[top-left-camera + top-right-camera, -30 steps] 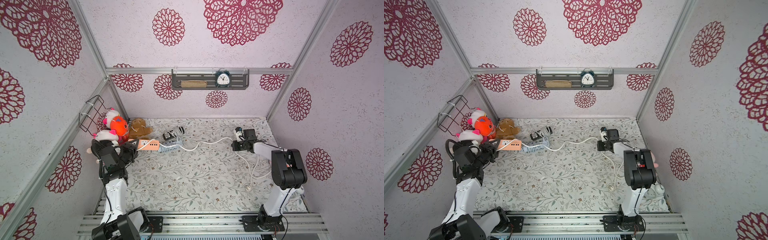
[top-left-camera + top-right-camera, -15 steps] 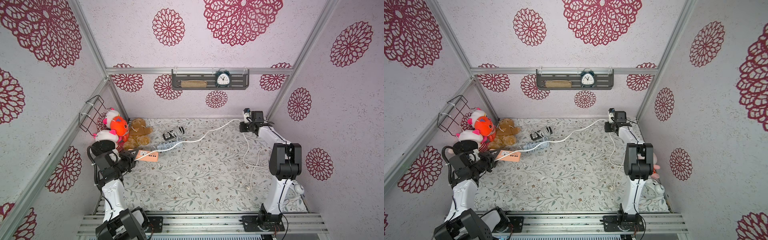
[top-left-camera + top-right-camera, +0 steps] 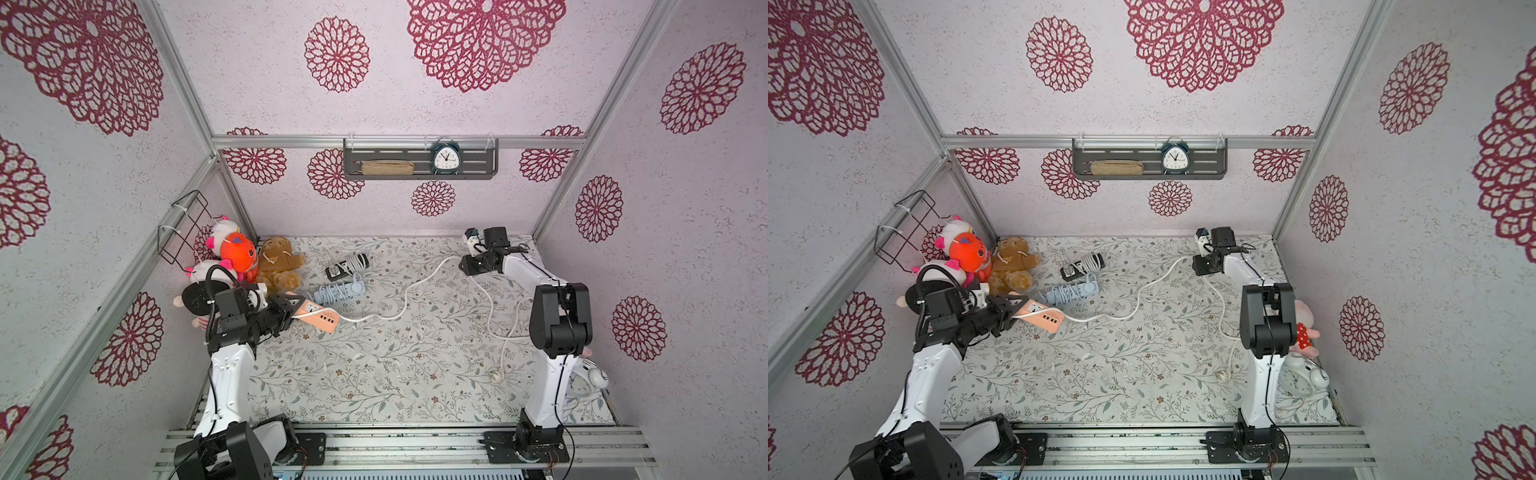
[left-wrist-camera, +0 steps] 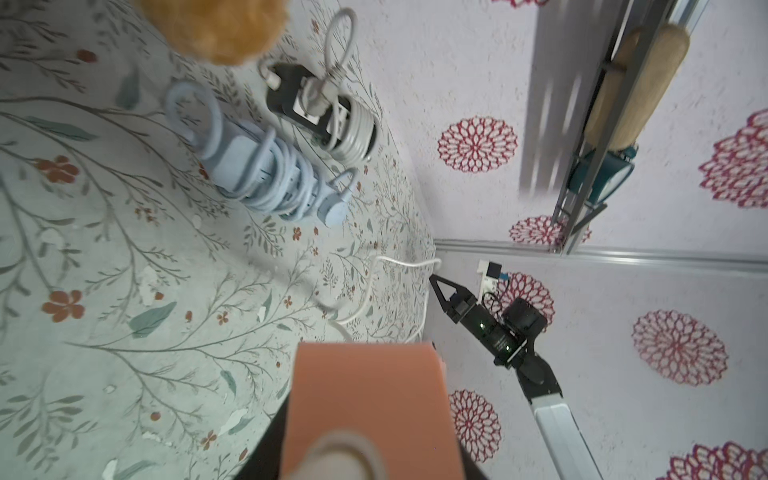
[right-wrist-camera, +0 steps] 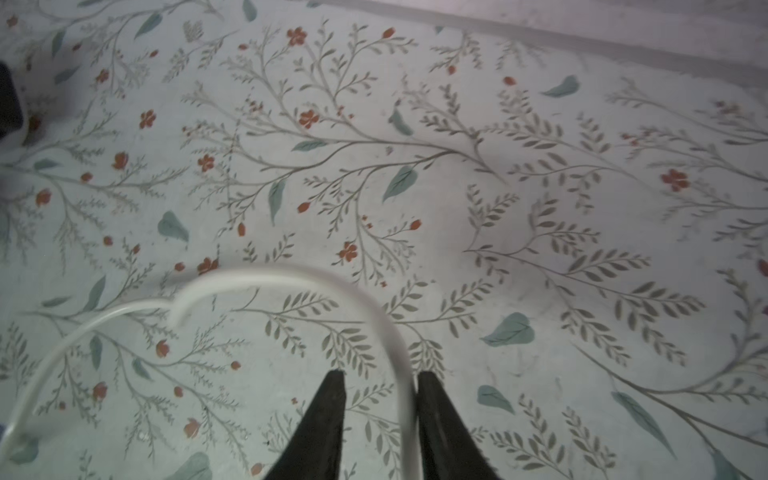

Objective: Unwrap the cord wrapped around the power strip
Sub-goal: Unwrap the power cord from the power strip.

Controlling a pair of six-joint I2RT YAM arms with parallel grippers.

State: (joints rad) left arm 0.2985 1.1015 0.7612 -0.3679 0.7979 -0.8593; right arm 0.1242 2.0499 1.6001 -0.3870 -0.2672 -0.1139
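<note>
The left end effector (image 3: 291, 306) grips the power strip (image 3: 321, 320). The right end effector (image 5: 381, 376) is open, with the slack cord (image 5: 257, 276) between its fingers. Unwrapping looks finished, but the strip stays in the left gripper for now.

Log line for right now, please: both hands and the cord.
left hand: shut on orange power strip | right hand: open, white cord running between its jaws | cord: running from the strip to the right hand, plug end on floral mat
</note>
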